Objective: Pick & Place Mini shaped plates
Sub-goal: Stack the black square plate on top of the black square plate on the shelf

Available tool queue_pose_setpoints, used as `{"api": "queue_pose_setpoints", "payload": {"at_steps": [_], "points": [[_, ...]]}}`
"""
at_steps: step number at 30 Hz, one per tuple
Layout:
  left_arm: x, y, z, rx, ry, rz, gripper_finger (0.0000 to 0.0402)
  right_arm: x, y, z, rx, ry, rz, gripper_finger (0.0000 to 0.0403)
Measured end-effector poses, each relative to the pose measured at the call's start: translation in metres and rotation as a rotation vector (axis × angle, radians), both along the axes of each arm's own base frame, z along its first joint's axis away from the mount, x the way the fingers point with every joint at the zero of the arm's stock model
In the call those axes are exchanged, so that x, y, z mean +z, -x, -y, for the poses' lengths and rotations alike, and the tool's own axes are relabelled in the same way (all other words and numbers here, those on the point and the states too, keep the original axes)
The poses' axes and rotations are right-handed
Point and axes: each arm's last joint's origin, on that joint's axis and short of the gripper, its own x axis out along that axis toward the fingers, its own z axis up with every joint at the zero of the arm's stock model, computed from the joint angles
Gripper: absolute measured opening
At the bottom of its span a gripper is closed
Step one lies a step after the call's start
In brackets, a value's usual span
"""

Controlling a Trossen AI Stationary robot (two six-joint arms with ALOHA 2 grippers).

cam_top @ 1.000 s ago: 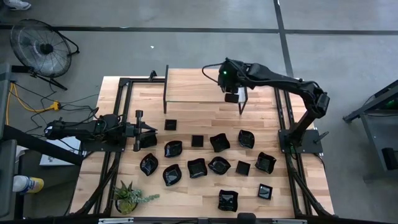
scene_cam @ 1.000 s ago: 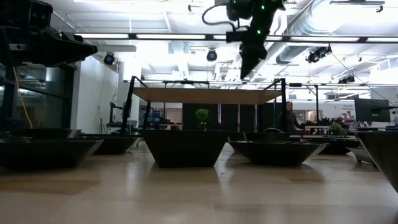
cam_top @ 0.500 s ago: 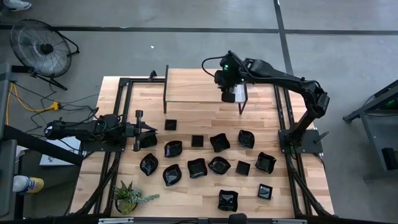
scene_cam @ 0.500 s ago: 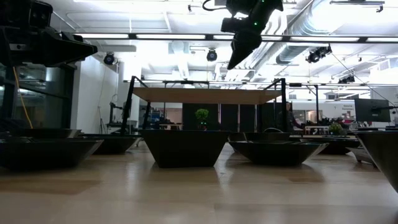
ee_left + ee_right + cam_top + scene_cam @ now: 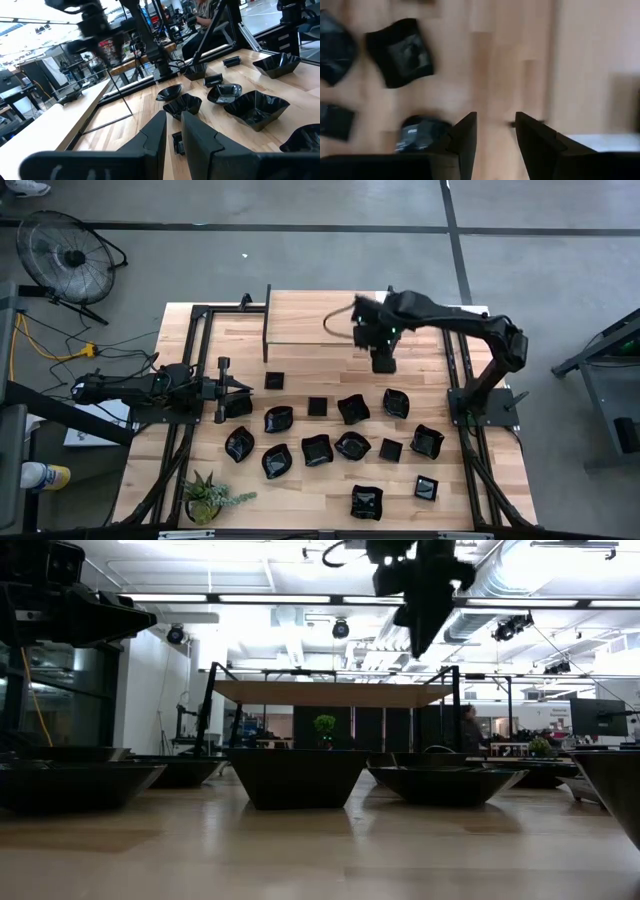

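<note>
Right gripper hangs above the tabletop, near the right-hand leg of the raised shelf and short of the back row of plates. In its wrist view the jaws stand apart with nothing between them; bare wood shows in the gap. That view is smeared, so the plates under it read only as dark shapes, and one at the frame edge is cut off. In the low view the right gripper is a dark blurred mass up high; its fingers cannot be made out there.

Left gripper is raised at the left side of the tabletop, just beside the nearest plate. Its wrist view shows the jaws almost together, a thin slit between them, holding nothing.

The plates lie scattered over the middle and front of the tabletop, none in a gripper. A plant stands at the front left corner. From table height only a few plates show in profile; the rest are hidden behind them.
</note>
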Motion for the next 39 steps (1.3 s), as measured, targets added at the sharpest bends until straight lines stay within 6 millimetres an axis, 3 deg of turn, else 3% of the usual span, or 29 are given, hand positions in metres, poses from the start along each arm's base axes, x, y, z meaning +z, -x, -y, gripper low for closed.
{"api": "queue_pose_setpoints", "payload": {"at_steps": [6, 12, 21, 27, 39], "points": [[0.0, 0.0, 0.0, 0.0, 0.0, 0.0, 0.0056, -0.01, -0.003, -0.068, -0.059, -0.033, -0.091, 0.0129], [0.0, 0.0, 0.0, 0.0, 0.0, 0.0, 0.0056, -0.047, 0.001, -0.127, -0.138, -0.049, -0.121, 0.0129], [0.0, 0.0, 0.0, 0.0, 0.0, 0.0, 0.0056, -0.086, 0.022, -0.183, -0.218, -0.048, -0.169, 0.0129], [0.0, 0.0, 0.0, 0.0, 0.0, 0.0, 0.0056, -0.107, 0.034, -0.198, -0.247, -0.063, -0.169, 0.0129], [0.0, 0.0, 0.0, 0.0, 0.0, 0.0, 0.0056, -0.135, 0.065, -0.173, -0.268, -0.241, -0.136, 0.0129]]}}
